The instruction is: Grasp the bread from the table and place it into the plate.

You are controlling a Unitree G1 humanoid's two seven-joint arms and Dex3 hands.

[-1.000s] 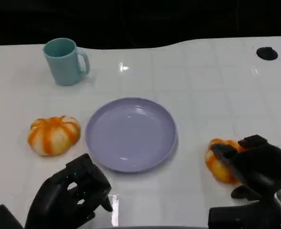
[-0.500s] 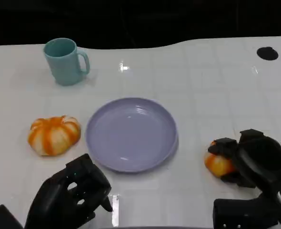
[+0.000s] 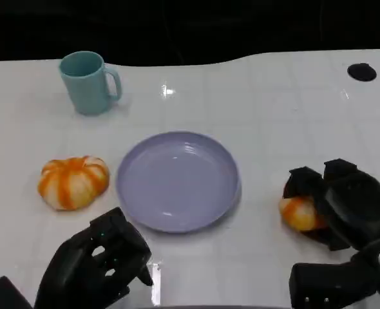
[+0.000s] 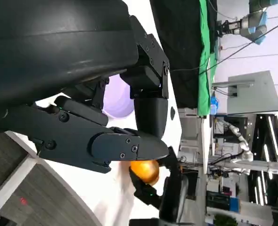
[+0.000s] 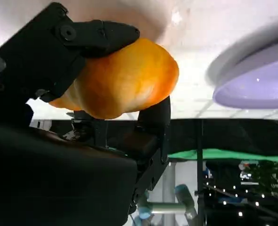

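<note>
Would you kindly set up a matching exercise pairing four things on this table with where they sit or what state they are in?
Things:
1. mug
2. plate
3. bread
4. pumpkin-shaped piece

Places or states:
A. held by the right hand
B. centre of the table, nothing on it
C. far left, upright
D. on the table left of the plate, untouched

Pairs: 1-C, 2-B, 3-A, 4-D
</note>
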